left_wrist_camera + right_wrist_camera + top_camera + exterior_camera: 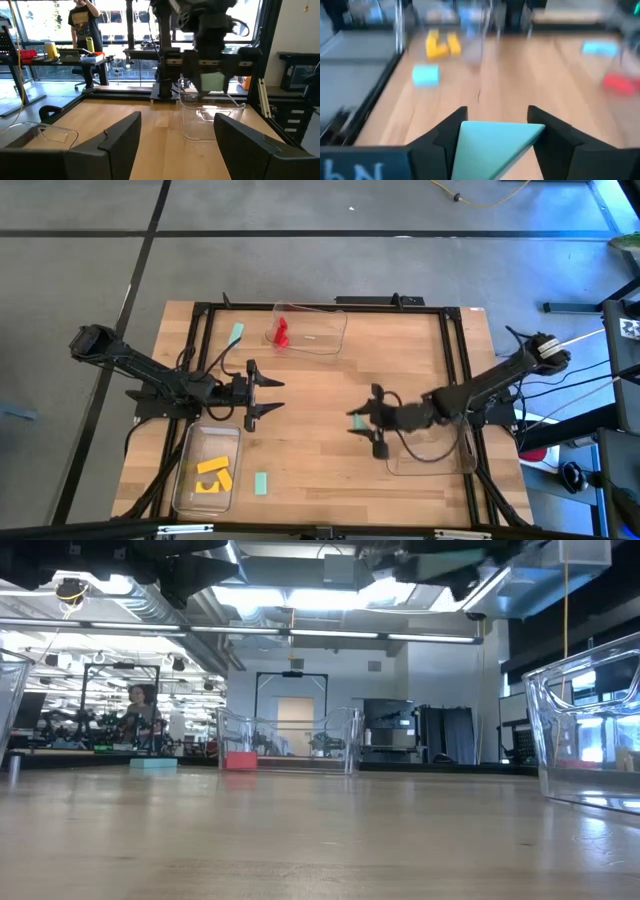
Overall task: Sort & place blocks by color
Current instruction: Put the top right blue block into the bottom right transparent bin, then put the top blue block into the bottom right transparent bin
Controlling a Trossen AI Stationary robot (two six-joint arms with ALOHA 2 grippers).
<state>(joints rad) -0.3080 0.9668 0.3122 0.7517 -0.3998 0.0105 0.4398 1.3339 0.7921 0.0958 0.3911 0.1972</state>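
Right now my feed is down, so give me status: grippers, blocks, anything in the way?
Right gripper shut on teal block, above mid-table. Left gripper open, empty. Yellow blocks trayed; two teal loose. Path clear.

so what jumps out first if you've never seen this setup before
The right pincer draws the eye first: it hangs over the middle of the table, shut on a teal block, just beside the clear tray on the right. Next come the yellow blocks gathered in the tray at the near left, and the red blocks in the tray at the far edge. The left pincer waits open over bare table just beyond the yellow tray.
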